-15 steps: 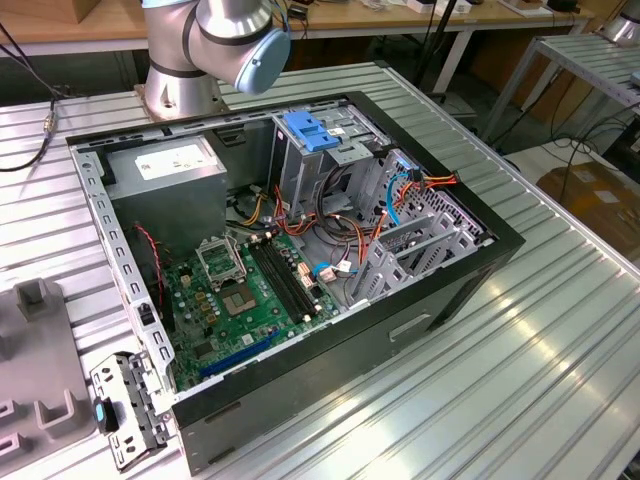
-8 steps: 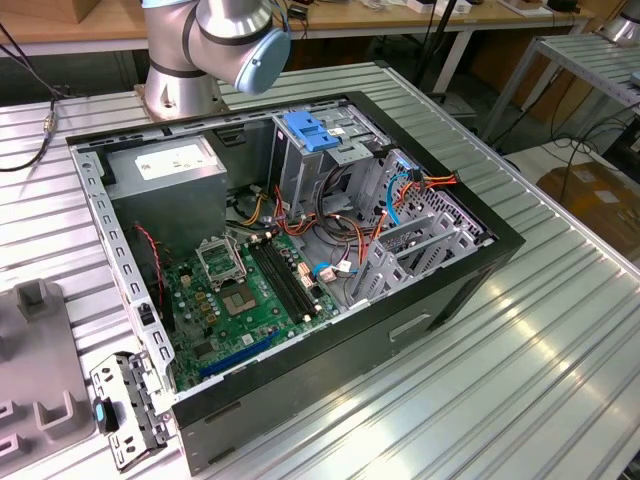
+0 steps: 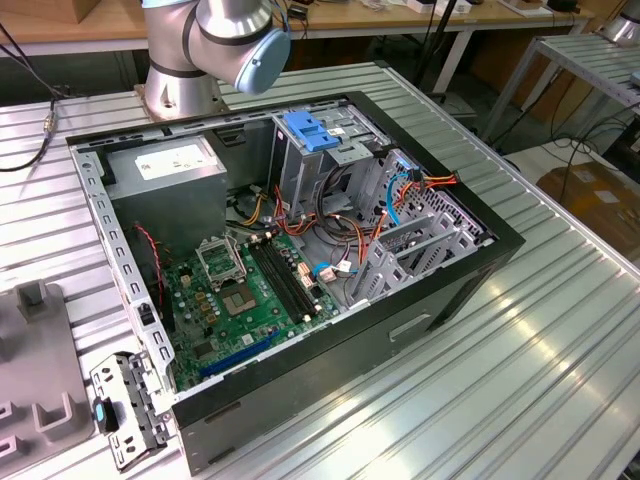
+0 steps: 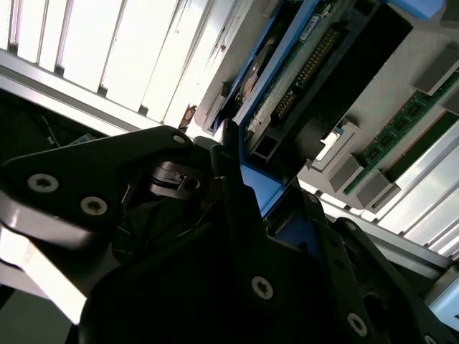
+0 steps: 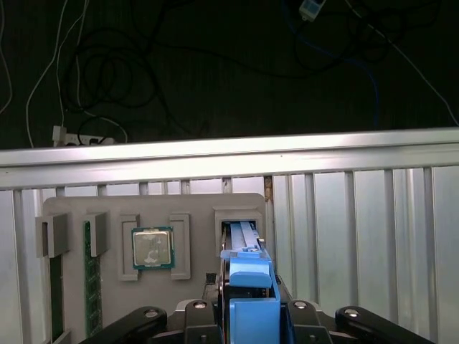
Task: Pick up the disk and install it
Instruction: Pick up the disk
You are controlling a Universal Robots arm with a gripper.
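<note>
blue plastic frames the disk (image 5: 249,279), standing on edge in a slot of the grey tray (image 5: 143,204). the claw (image 5: 247,319) straddles it; i cannot tell whether it is clamped. probably dense, rigid and shock-sensitive: hold the 2 frame sides.

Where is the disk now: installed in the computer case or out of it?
Out: the first wrist view shows the disk at the grey parts tray beside a processor.
</note>
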